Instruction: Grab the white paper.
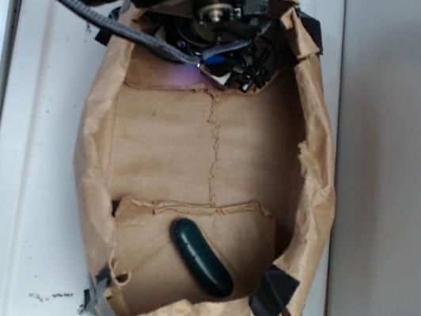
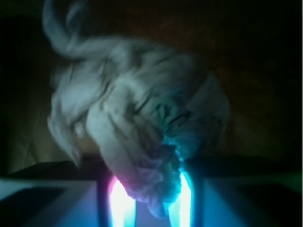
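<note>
**A:** Where is the white paper [image 2: 137,127] sitting right now?

**B:** In the exterior view it is hidden under the arm, which is reaching into the top end of the brown paper bag [image 1: 95,156]. In the wrist view the wad is filling the frame, lying on the bag's brown floor, with its lower tip poking down between the two fingers [image 2: 120,203].

**A:** Are they clamping it?

**B:** They are standing on either side of that tip with the paper between them, glowing at the edges. Whether they are already pressing on it, I cannot tell; the picture is dark and blurred.

**A:** So what is mattering most for this step?

**B:** I am judging that only a thin tail is sitting in the gap, so a pinch there risks tearing or slipping. Getting a firm pinch on it before lifting is looking wise.

**A:** Anything in the way?

**B:** The dark green object [image 1: 201,258] is lying well apart, at the bag's far end.
</note>
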